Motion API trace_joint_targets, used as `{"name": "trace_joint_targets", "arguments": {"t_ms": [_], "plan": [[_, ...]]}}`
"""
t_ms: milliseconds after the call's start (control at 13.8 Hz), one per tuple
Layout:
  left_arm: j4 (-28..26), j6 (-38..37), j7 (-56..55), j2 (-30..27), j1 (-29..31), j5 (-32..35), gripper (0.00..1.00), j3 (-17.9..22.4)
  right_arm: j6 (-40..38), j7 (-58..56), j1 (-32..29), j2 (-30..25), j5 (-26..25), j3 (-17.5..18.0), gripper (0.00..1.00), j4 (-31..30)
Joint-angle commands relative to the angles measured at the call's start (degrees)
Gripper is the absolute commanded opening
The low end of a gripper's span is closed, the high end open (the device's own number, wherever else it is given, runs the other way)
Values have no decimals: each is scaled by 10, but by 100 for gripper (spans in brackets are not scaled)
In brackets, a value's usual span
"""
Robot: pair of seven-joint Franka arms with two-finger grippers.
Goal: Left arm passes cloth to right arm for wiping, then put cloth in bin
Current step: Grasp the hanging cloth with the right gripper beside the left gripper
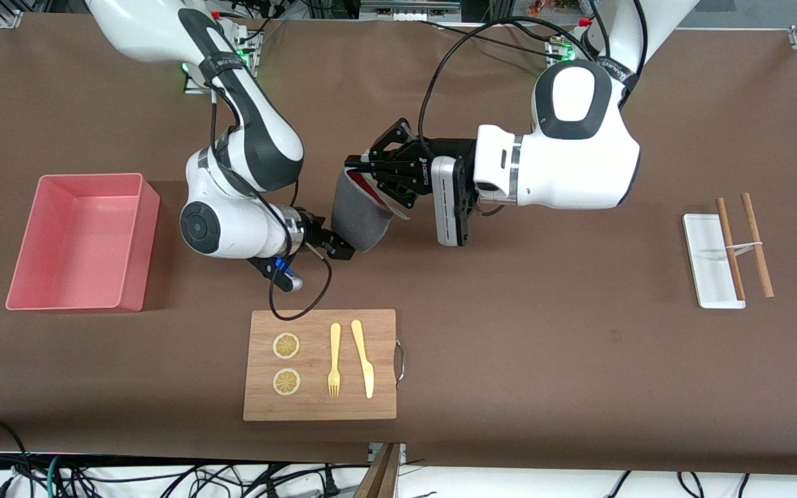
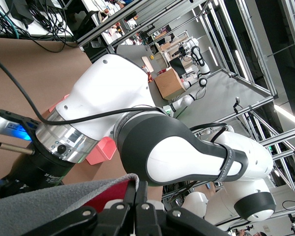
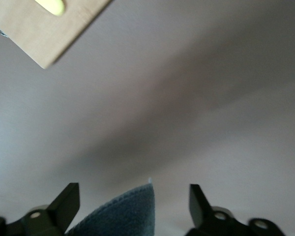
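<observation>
Fingers of my left gripper [image 1: 355, 166] are pinching the top edge of the cloth [image 1: 360, 218], which is hanging in the air over the bare table between my two arms, grey face showing and a red strip at the fold. My right gripper [image 1: 338, 247] is sitting at the cloth's lower end with its fingers [image 3: 64, 201] spread wide, the grey corner lying between them but not yet clamped.

So I am judging the handover as only halfway there: I am still needing to close my right fingers, let go with my left, do the wiping, and then carry the cloth to the bin [image 1: 80, 242], which is standing toward my right arm's end of the table.

From the front, my right fingertips are getting lost against the cloth. My right wrist view is showing only a corner of the board [image 3: 44, 24], and I am not able to make out what I am meant to wipe.
</observation>
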Motion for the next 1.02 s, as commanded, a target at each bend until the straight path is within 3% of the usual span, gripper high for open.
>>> {"name": "trace_joint_targets", "arguments": {"t_ms": [0,73,145,870,943], "plan": [[0,4,15,-1,-2,-14,0,4,-32,3,-2,0,26,1,32,5],[0,4,15,-1,-2,-14,0,4,-44,1,-3,-1,48,0,7,6],[0,4,14,-1,-2,-14,0,4,-54,0,-7,-1,60,0,0,6],[0,3,13,-3,1,-14,0,4,-74,7,-10,-6,51,-6,0,10],[1,4,17,-5,1,-9,99,5,-74,6,-11,-7,49,-7,0,10]]}}
